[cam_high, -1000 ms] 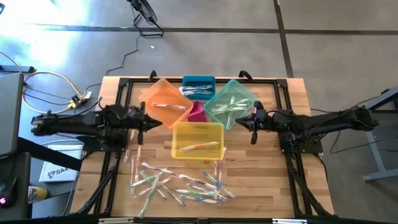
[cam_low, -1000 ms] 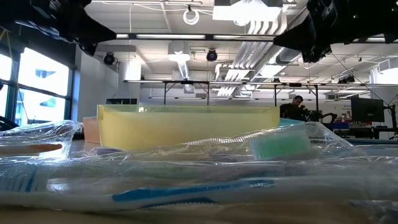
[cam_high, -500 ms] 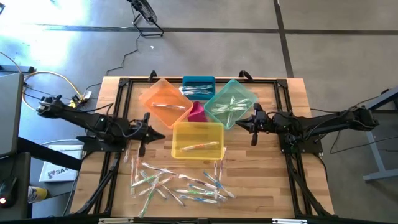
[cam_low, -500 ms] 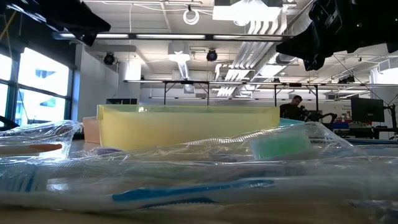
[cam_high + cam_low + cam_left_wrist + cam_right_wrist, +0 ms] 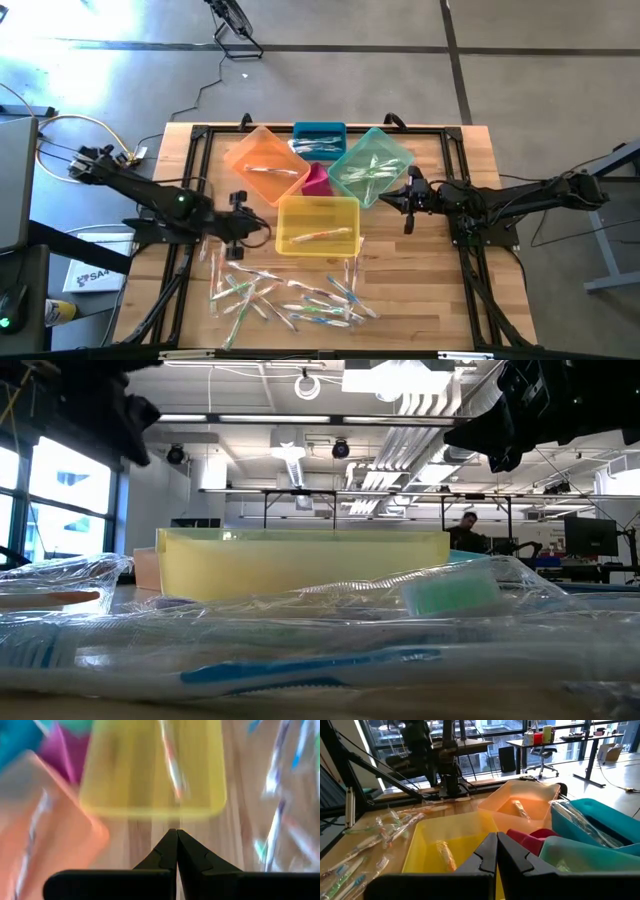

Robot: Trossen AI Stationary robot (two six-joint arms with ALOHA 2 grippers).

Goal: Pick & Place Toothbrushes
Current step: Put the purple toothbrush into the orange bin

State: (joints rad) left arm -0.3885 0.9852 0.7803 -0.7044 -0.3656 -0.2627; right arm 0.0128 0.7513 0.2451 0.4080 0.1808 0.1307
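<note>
Several wrapped toothbrushes [image 5: 290, 295] lie loose on the wooden table near its front edge, and they fill the foreground of the low view [image 5: 310, 665]. Single toothbrushes lie in the yellow bin [image 5: 317, 222] and the orange bin [image 5: 265, 165], and more lie in the teal bin [image 5: 372, 165] and the blue bin [image 5: 320, 140]. My left gripper [image 5: 264, 230] is shut and empty, tipped down just left of the yellow bin [image 5: 155, 770]. My right gripper [image 5: 386, 203] is shut and empty, hovering level to the right of the yellow and teal bins.
A small pink bin [image 5: 317, 180] sits between the others. Black frame rails [image 5: 190, 270] run along the table's left and right sides. Bare wood lies between the yellow bin and the toothbrush pile. A person [image 5: 470, 530] shows in the room behind.
My left gripper has swung toward the table's near edge, from beside the orange bin to the yellow bin's left side, tipping from level to pointing downward. It stays shut.
</note>
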